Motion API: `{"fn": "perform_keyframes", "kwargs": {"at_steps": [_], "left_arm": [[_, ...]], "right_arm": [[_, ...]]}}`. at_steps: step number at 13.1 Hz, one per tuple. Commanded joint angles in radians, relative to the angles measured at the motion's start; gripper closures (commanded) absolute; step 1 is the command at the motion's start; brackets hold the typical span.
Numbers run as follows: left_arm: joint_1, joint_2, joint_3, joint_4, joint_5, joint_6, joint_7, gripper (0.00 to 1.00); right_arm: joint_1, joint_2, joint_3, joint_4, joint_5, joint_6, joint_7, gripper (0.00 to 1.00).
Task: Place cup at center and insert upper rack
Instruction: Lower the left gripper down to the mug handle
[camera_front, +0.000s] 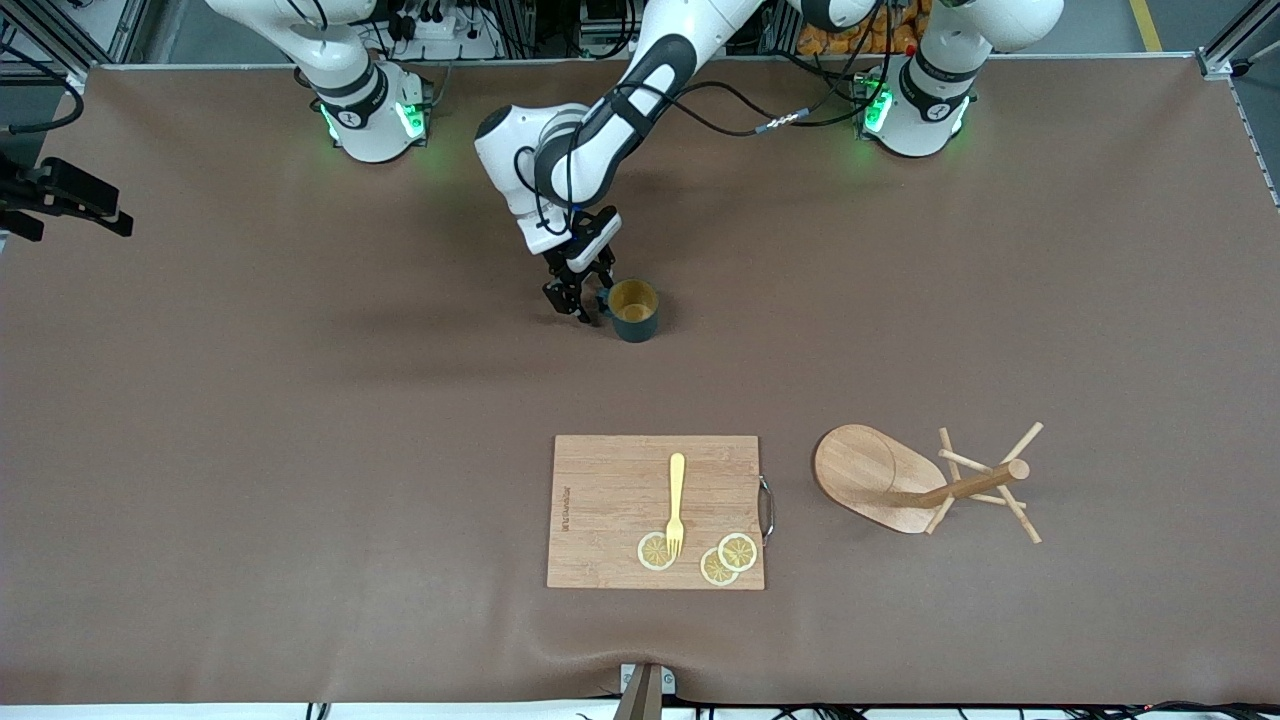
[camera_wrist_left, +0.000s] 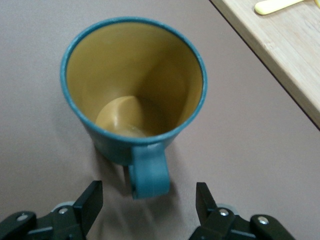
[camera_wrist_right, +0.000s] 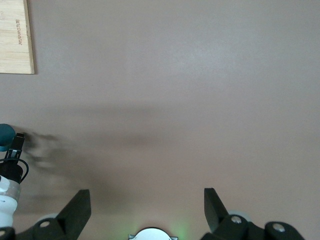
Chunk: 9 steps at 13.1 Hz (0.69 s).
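A brown cloth covers the whole surface (camera_front: 300, 450), with the two arm bases standing along its edge farthest from the front camera.

The left pincer (camera_front: 585, 300) sits low beside the cup (camera_front: 633, 310), on the cup's handle side. Its fingers (camera_wrist_left: 92, 200) are spread apart, and the small handle lies in the gap between them without either finger touching it (the left wrist view shows bare cloth on both sides of the handle). The cup stands upright on the cloth, tan-yellow inside and teal outside, roughly midway between the two ends of the surface.

Nearer to the front camera than the cup lies a rectangular cutting board (camera_front: 610, 500), carrying a yellow fork (camera_front: 676, 505) and three lemon slices (camera_front: 738, 551). Beside the board, toward the left arm's end, the upper rack (camera_front: 905, 485) lies tipped on its side, its oval base on edge and its pole and pegs pointing toward the left arm's end.

The right arm waits up near its base; the right pincer (camera_wrist_right: 147, 212) hangs over bare cloth with its fingers wide apart, holding nothing.
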Motion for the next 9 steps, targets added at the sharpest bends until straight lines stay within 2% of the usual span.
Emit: {"fn": "perform_keyframes", "kwargs": {"at_steps": [1, 9], "left_arm": [[0.011, 0.026, 0.008, 0.025, 0.007, 0.023, -0.048, 0.17], [0.046, 0.029, 0.005, 0.025, -0.085, 0.052, -0.080, 0.31]], "right_arm": [[-0.019, 0.001, 0.012, 0.009, 0.005, -0.012, 0.009, 0.00], [-0.042, 0.010, 0.010, 0.006, 0.005, -0.023, 0.009, 0.00]]}}
